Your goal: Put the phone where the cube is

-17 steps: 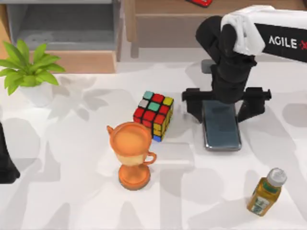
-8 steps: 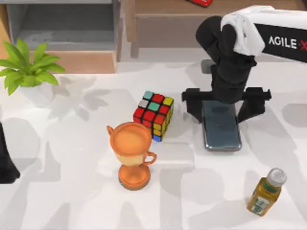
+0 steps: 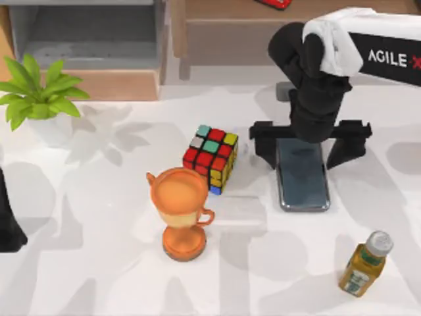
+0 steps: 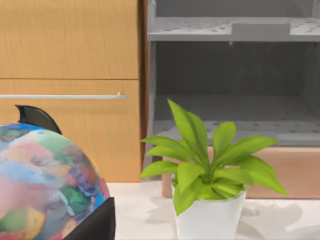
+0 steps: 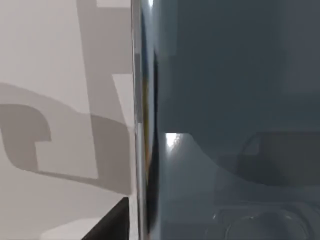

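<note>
Two arms at one white table (image 3: 99,276). Nearest edge, right side: small amber bottle (image 3: 364,263) with pale cap, tilted, well apart from everything else. Left of it, near table centre: orange trophy cup (image 3: 179,210), upright, just beside the cube (image 3: 211,158) and in front of it. Left edge: black bulk of the left arm (image 3: 8,220), parked; fingers — cannot tell.

Mid-table: cube standing with red, teal, yellow and grey stickers up, yellow and blue on its right side. To its right, apart from it by a strip of bare table: the phone (image 3: 303,174), flat, long axis running near to far. Right gripper (image 3: 309,141) poised over the phone's far end, fingers (image 3: 264,143) spread wide, one either side of the slab, clear of its edges. Right wrist view: glossy dark phone face (image 5: 235,100) close up beside pale table (image 5: 60,60).

Far left: green potted plant (image 3: 36,99) in white pot. Left wrist view: same plant (image 4: 210,170), multicoloured globe (image 4: 45,185) beside it. Behind: wooden cabinet (image 3: 112,82) with grey shelf; small red object (image 3: 275,3) on the far ledge.
</note>
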